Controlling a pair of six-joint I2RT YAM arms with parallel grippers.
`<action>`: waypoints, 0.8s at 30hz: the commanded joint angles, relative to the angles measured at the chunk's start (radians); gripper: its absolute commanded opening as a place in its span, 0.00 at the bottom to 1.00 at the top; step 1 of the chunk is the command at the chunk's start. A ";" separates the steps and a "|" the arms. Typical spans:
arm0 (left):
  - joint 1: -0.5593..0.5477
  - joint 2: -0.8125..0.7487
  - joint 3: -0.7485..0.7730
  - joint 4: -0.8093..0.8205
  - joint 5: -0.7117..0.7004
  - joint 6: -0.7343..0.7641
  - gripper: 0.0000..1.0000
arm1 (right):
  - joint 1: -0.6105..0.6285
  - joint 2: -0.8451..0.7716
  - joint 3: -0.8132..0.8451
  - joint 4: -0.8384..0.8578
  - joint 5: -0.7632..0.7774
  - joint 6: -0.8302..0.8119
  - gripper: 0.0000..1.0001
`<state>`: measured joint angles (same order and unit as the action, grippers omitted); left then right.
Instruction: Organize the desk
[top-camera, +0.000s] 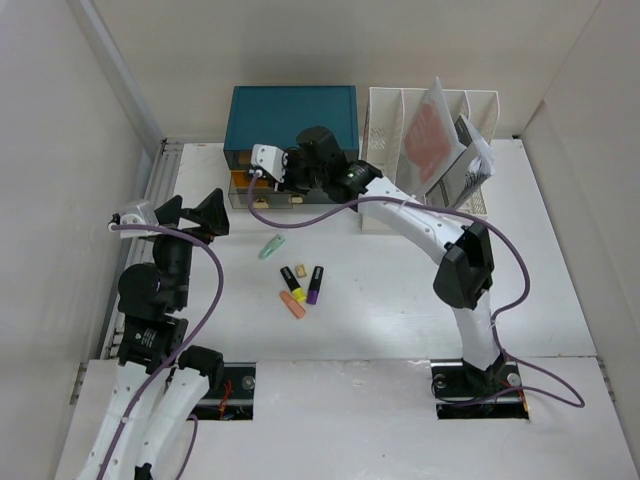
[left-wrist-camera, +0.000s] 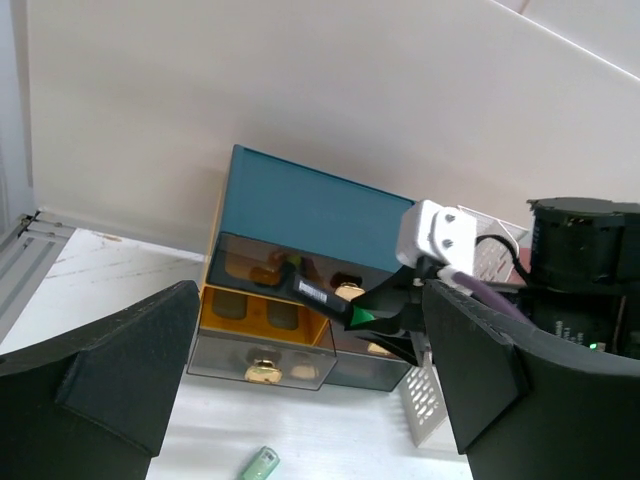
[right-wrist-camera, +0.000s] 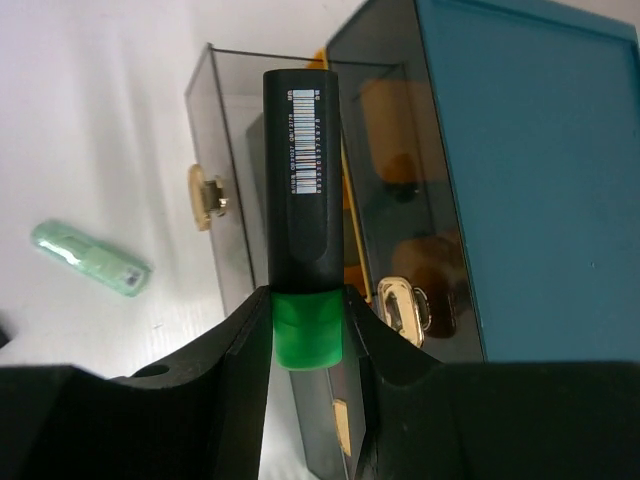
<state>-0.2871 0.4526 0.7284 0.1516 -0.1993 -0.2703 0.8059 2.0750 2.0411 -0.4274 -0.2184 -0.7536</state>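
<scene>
Black highlighter (right-wrist-camera: 300, 200) with green cap, gripped at cap end by right jaws, held off the desk (top-camera: 400, 300) just in front of teal drawer unit (top-camera: 292, 118). Left jaws spread wide, empty, well apart. Mint marker (top-camera: 271, 247) loose on desk.

One black-green highlighter (right-wrist-camera: 298, 200), four other coloured highlighters (top-camera: 293, 280), one teal drawer unit (top-camera: 292, 115), one white file rack (top-camera: 385, 120).

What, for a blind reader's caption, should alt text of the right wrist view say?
The right hand grips a black highlighter by its green end, pointing it at the teal drawer unit with smoky drawers. A mint highlighter lies on the white table.
</scene>
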 joint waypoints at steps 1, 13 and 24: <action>-0.004 0.005 0.000 0.039 -0.019 0.009 0.93 | 0.007 0.030 0.034 0.116 0.085 0.028 0.19; -0.004 0.014 0.000 0.039 -0.028 0.009 0.93 | 0.007 0.149 0.140 0.159 0.132 -0.003 0.24; -0.004 0.014 0.000 0.039 -0.028 0.019 0.93 | 0.007 0.128 0.100 0.161 0.111 0.016 0.58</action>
<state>-0.2871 0.4683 0.7284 0.1513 -0.2188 -0.2661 0.8059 2.2410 2.1273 -0.3271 -0.1013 -0.7609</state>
